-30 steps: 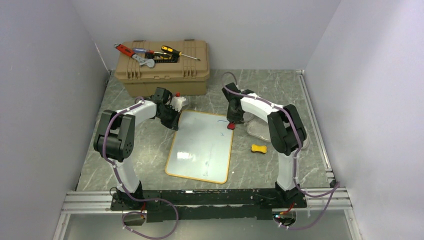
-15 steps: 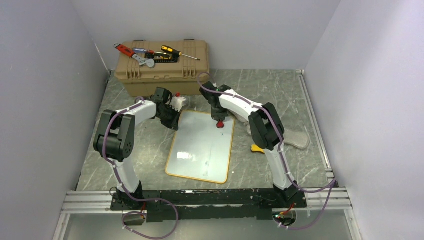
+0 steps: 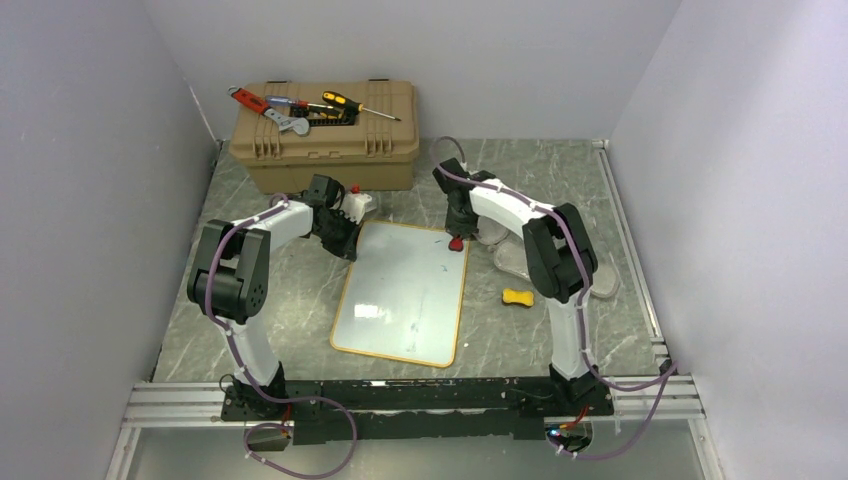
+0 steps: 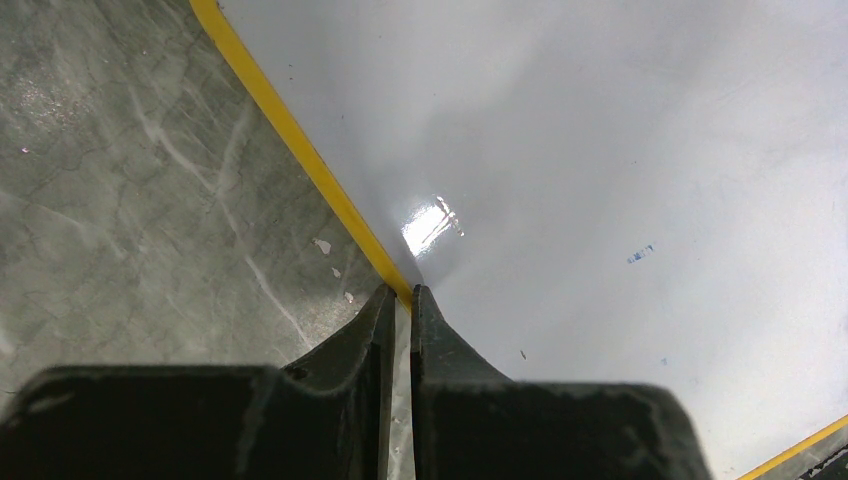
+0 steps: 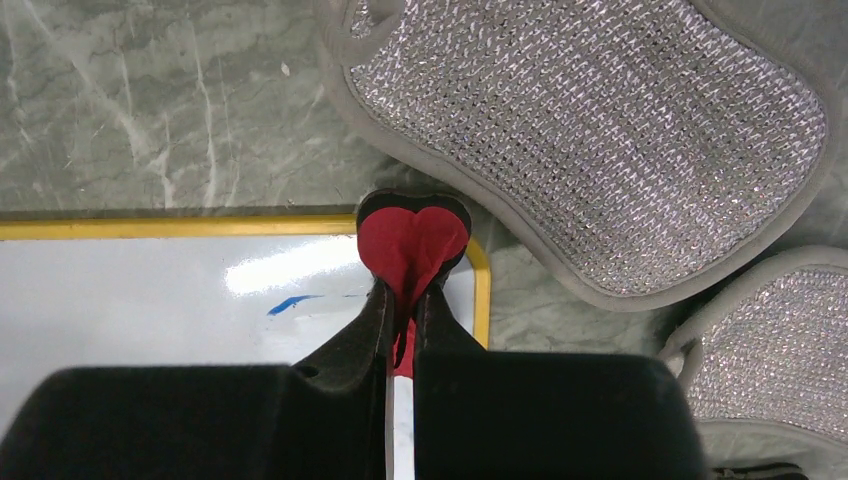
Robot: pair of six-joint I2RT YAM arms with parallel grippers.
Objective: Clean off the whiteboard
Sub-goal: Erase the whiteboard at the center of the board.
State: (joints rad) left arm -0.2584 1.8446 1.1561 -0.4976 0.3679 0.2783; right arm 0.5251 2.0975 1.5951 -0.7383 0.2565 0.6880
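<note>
— Right gripper (image 5: 404, 292): what is it holding?
— A red heart-shaped pad (image 5: 412, 235) with a black rim. The fingers are pinched tight on its lower part, and the heart sticks out past their tips.
— And where is the whiteboard (image 3: 405, 290)?
— Flat on the bench (image 4: 120, 200), directly under that gripper. The pad sits at one far corner of the board, its lobes reaching the yellow frame (image 4: 300, 148). A short blue stroke (image 5: 293, 301) lies on the white surface just left of the fingers.
— What lies beyond the tips?
— Bare bench, then, ahead and to the right, a silver mesh mat (image 5: 600, 130) with a grey border. A second mesh mat (image 5: 775, 350) lies to the gripper's right. From above, a yellow sponge (image 3: 517, 297) lies behind the gripper, towards the arm bases, just off the board's edge.
— And the left gripper (image 4: 400, 292)?
— Its fingers stand almost pressed together, with only a slit between them, at the board's other far corner. The frame runs straight into that slit, with bench to its left and white board to its right. Whether the fingers nip the frame or merely rest on it cannot be told. A tiny blue speck (image 4: 641, 254) lies to the right.
— Past it?
— A tan toolbox (image 3: 325, 140) with hand tools on its lid.
</note>
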